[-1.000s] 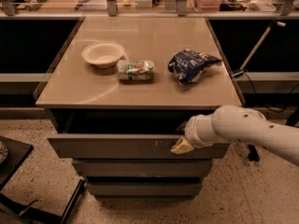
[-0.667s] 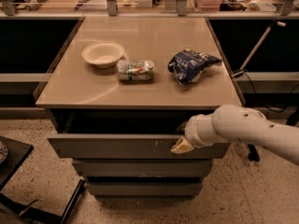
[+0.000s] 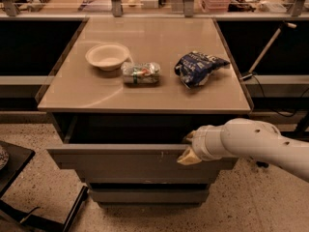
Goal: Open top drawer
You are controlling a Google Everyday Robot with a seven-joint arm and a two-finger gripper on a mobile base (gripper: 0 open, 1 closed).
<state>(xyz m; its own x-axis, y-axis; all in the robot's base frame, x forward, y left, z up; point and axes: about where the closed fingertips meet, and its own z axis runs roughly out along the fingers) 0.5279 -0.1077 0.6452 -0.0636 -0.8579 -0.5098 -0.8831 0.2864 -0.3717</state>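
Observation:
The top drawer [image 3: 120, 159] is a wide grey flat front under the tan cabinet top [image 3: 149, 35]. It stands pulled out, with a dark gap behind its front. My gripper [image 3: 187, 148] is at the right part of the drawer front's top edge, on a white arm reaching in from the right. One cream fingertip [image 3: 186, 158] lies on the outer face and the other sits behind the edge, so the fingers pinch the front panel.
On the cabinet top are a white bowl [image 3: 107, 56], a crushed can [image 3: 140, 73] and a blue snack bag [image 3: 197, 67]. A narrower grey drawer front [image 3: 149, 195] sits below. A black stand [image 3: 12, 170] is at the left on the floor, and cables [image 3: 270, 100] run at the right.
The top drawer front has come a little further out toward the camera, with my gripper still on its top edge. The items on top have not moved.

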